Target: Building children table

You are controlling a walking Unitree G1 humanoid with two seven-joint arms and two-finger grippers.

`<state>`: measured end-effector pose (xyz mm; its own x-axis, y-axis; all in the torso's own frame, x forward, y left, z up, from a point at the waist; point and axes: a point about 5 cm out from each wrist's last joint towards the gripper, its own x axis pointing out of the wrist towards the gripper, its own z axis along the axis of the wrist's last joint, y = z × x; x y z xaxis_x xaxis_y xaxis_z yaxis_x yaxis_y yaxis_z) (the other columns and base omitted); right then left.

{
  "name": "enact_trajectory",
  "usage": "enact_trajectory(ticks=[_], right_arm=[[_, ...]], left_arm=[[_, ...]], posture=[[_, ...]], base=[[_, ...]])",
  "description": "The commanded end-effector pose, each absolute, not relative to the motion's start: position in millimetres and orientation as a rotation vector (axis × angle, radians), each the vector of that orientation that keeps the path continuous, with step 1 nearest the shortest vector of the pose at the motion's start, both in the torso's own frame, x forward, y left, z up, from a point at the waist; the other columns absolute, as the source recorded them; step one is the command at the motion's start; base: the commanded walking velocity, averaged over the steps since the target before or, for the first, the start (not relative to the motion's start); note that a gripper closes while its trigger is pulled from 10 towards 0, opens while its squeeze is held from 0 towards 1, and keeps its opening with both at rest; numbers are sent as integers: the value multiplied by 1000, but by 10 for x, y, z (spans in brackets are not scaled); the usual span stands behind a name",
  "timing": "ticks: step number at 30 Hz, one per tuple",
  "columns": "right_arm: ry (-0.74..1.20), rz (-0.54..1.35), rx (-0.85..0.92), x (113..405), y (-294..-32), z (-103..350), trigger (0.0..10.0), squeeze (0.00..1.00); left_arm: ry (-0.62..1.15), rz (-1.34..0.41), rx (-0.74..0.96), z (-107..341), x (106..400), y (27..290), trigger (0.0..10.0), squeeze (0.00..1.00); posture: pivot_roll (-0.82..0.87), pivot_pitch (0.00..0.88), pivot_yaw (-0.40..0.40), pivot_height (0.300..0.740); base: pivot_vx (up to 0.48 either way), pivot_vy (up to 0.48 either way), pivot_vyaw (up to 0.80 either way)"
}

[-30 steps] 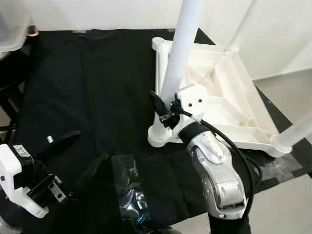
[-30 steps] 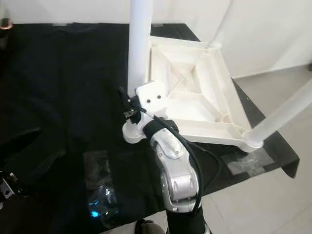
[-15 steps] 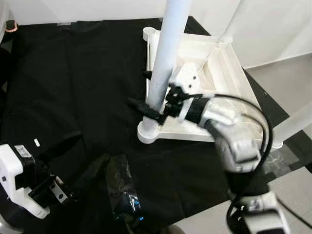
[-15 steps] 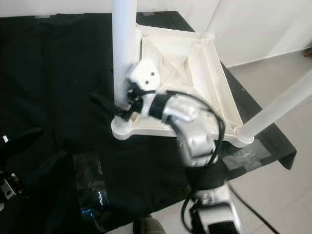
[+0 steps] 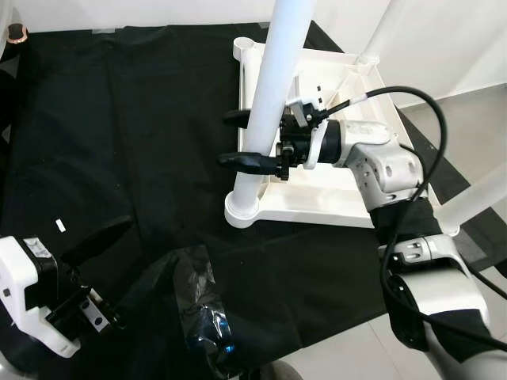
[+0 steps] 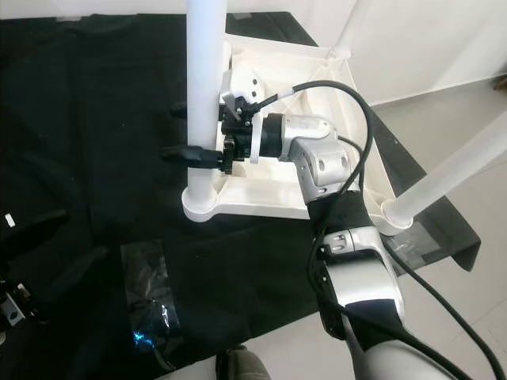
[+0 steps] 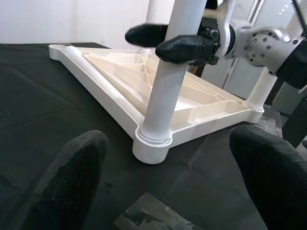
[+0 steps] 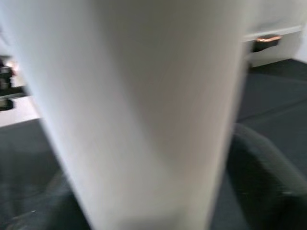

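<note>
A white children's table (image 5: 341, 194) lies upside down on a black cloth (image 5: 135, 119), its legs pointing up. My right gripper (image 5: 224, 139) reaches in from the right and is open around the near left leg (image 5: 273, 79), one black finger on each side, a little above the leg's socket (image 5: 242, 214). In the right wrist view that leg (image 8: 139, 110) is blurred and very close. My left gripper (image 5: 127, 257) hangs open low at the front left, apart from the table; its wrist view looks at the same leg (image 7: 165, 96) and the right gripper's fingers (image 7: 187, 48).
Two more legs stand at the back right (image 5: 380, 28) and near right (image 5: 483, 198) corners. A crumpled clear plastic sheet (image 5: 202, 309) lies on the cloth at the front. Pale floor (image 5: 475, 119) starts beyond the cloth's right edge.
My right gripper has climbed from the leg's base and turned level, its fingers now open on either side of the leg. The head camera has shifted. The left gripper has stayed put.
</note>
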<state>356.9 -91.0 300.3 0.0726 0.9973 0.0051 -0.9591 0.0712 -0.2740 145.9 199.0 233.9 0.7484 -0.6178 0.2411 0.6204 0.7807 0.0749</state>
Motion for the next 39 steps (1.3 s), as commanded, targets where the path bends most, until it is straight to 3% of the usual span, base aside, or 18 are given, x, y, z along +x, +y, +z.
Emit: enact_trajectory(ticks=[1,11,16,18,19,20,21,22,23,25,33,34,37,38,39], right_arm=[[-214,1508,-221,3567,-910,2978,0,0],[-196,1578,-183,3574,-1040,2918,0,0],[-161,1567,-121,3403,-1115,2679,0,0],[-117,1476,-112,3305,-1036,2476,0,0],[-46,1145,-137,3314,-867,2164,0,0],[-46,1145,-137,3314,-867,2164,0,0],[-14,797,-215,3330,-815,1956,0,0],[-14,797,-215,3330,-815,1956,0,0],[-2,613,-247,3154,-684,1801,0,0],[-20,527,-256,3043,-612,1781,0,0],[-25,586,-229,2912,-463,1844,0,0],[-23,596,-217,2902,-443,1875,10000,0],[-23,584,-203,2884,-422,1906,10000,0],[-29,578,-176,2872,-404,1937,10000,573],[-59,604,-147,2868,-385,2003,10000,1000]], left_arm=[[-251,-703,0,2349,1426,1959,10000,0],[-254,-702,-1,2349,1417,1953,10000,0],[-255,-701,-3,2348,1417,1956,10000,0],[-254,-700,-3,2347,1418,1964,10000,0],[-253,-698,-5,2341,1420,1979,10000,0],[-253,-698,-5,2341,1420,1979,10000,0],[-250,-697,-6,2336,1423,1991,10000,0],[-250,-697,-6,2336,1423,1991,10000,0],[-252,-702,-8,2338,1438,1990,10000,0],[-256,-707,-11,2343,1453,1980,10000,0],[-261,-717,-11,2354,1478,1965,10000,0],[-261,-716,-9,2356,1475,1968,10000,0],[-259,-716,-7,2357,1472,1971,10000,0],[-258,-717,-7,2356,1473,1969,10000,0],[-255,-718,-6,2353,1475,1967,10000,0]], posture=[[185,294,-159,740],[182,287,-159,740],[166,291,-163,740],[162,293,-161,740],[155,289,-154,740],[155,289,-154,740],[151,288,-149,740],[151,288,-149,740],[166,286,-133,740],[157,274,-122,740],[169,278,-132,740],[167,278,-131,740],[166,278,-130,740],[165,280,-129,740],[164,280,-129,740]], base=[[0,0,0],[0,0,0],[0,0,0],[0,0,0],[0,0,0],[0,0,0],[0,0,0],[0,0,0],[0,0,0],[0,0,0],[0,0,0],[0,0,0],[0,0,0],[0,0,0],[0,0,0]])
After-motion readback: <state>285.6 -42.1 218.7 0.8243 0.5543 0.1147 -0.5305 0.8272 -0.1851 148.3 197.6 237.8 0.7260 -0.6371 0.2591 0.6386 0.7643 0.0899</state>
